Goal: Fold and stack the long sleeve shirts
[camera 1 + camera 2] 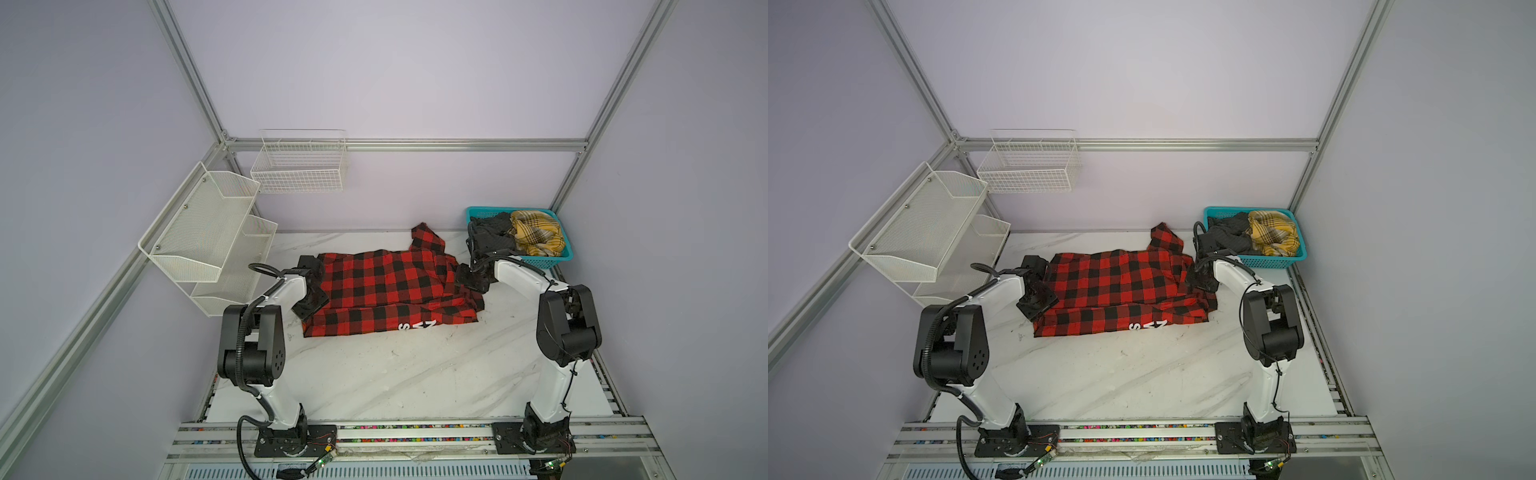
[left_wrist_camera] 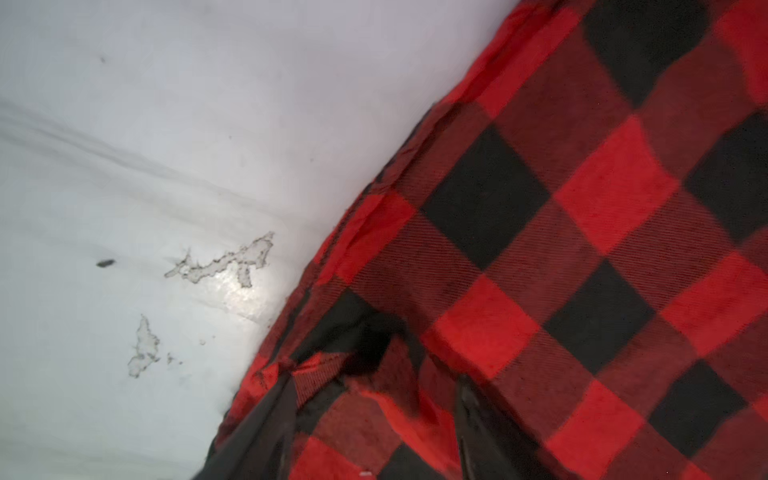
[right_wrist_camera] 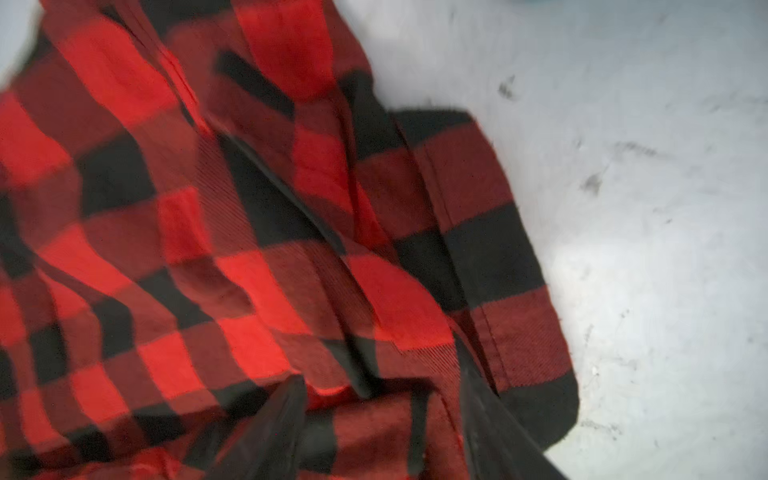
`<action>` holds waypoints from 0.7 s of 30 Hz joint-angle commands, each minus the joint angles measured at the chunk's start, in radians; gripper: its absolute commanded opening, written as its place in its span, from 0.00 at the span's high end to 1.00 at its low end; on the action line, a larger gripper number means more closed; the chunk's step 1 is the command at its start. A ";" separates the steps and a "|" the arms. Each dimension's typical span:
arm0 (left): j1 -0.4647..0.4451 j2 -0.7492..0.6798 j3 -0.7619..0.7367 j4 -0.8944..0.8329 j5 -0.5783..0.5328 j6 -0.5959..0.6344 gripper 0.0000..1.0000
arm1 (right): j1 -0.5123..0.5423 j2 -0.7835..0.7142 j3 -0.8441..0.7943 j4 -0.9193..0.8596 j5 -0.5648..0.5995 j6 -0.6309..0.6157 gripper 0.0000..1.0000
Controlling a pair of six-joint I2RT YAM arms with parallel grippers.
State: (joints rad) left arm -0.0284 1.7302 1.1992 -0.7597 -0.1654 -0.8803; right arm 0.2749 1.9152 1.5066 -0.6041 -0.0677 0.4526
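Red-check shirt (image 1: pixel 386 286), long axis left-right, sleeve (image 1: pixel 424 239) toward back; left fingers (image 2: pixel 257 432), right fingers (image 3: pixel 274 428) parted, empty.

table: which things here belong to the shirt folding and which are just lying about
Job: red check shirt, yellow plaid shirt, dark grey shirt, teal basket holding those two.
Lying about: wire basket, mesh shelf.

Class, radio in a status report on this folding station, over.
Left gripper, right gripper open over red check shirt, part-folded on table. Grey shirt, yellow plaid shirt in basket. Nothing blocking.
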 commanded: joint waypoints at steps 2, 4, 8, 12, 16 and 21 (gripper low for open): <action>-0.045 -0.136 0.119 -0.070 -0.017 -0.014 0.38 | -0.003 0.024 0.154 -0.068 0.042 -0.031 0.32; -0.079 -0.169 0.076 -0.065 0.030 -0.028 0.44 | -0.003 0.086 0.213 -0.075 0.054 -0.052 0.32; -0.130 -0.195 -0.042 -0.015 0.160 -0.050 0.67 | -0.003 0.219 0.321 -0.098 0.054 -0.106 0.34; -0.136 -0.217 -0.197 0.090 0.213 -0.081 0.84 | -0.003 0.325 0.394 -0.080 0.024 -0.161 0.38; -0.134 -0.187 -0.243 0.112 0.210 -0.077 0.99 | -0.003 0.385 0.443 -0.070 0.012 -0.188 0.43; -0.131 -0.121 -0.231 0.112 0.171 -0.040 1.00 | -0.003 0.372 0.415 -0.065 0.060 -0.193 0.77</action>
State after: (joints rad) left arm -0.1658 1.5890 0.9817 -0.6838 0.0204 -0.9455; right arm 0.2737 2.3253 1.9232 -0.6514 -0.0406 0.2859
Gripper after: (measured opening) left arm 0.047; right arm 0.268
